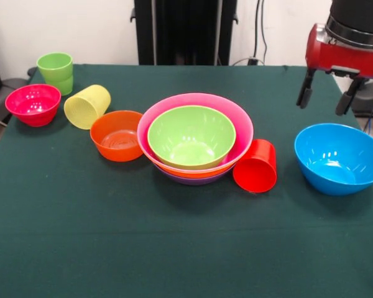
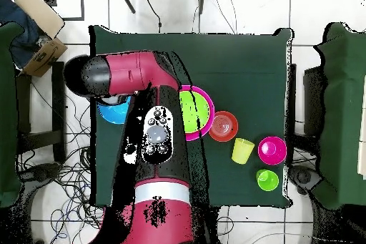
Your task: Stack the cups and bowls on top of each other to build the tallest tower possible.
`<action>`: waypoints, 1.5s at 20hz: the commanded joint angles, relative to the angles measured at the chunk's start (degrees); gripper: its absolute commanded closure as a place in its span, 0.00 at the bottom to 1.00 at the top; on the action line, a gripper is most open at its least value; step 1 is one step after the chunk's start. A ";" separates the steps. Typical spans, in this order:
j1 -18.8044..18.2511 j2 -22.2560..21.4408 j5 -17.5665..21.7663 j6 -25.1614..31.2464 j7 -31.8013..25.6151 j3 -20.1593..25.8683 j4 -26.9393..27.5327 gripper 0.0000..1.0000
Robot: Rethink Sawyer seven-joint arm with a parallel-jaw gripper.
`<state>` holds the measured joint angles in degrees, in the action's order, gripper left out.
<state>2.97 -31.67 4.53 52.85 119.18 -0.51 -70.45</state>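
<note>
**Gripper over the blue bowl, tower four bowls deep**

We see the gripper hanging in the air above and just behind the blue bowl, touching nothing. Its two fingers are spread apart with nothing between them.

We count the tower at mid-table: a lime-green bowl nested innermost, inside a pink bowl, with orange and purple rims showing below at the front edge.

The red cup lies on its side, mouth toward the camera, touching the tower's right side in the front view. The small red-orange bowl sits upright against the tower's left side. The yellow cup lies tipped over just beside that small bowl. The magenta bowl sits upright near the table's left edge, and the green cup stands upright behind it.

From overhead, the arm covers the blue bowl partly and the tower's edge.
</note>
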 commanded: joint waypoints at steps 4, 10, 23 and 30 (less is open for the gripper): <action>-1.83 5.52 -0.62 4.06 2.39 3.35 -5.63 0.00; -3.19 6.75 0.30 11.23 -3.17 4.41 -3.26 0.00; -3.20 7.33 0.29 10.93 -0.28 4.66 0.13 0.00; -2.26 8.02 1.66 16.33 -1.39 4.07 4.19 0.00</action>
<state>0.22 -24.60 4.22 63.09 119.18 -0.13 -69.99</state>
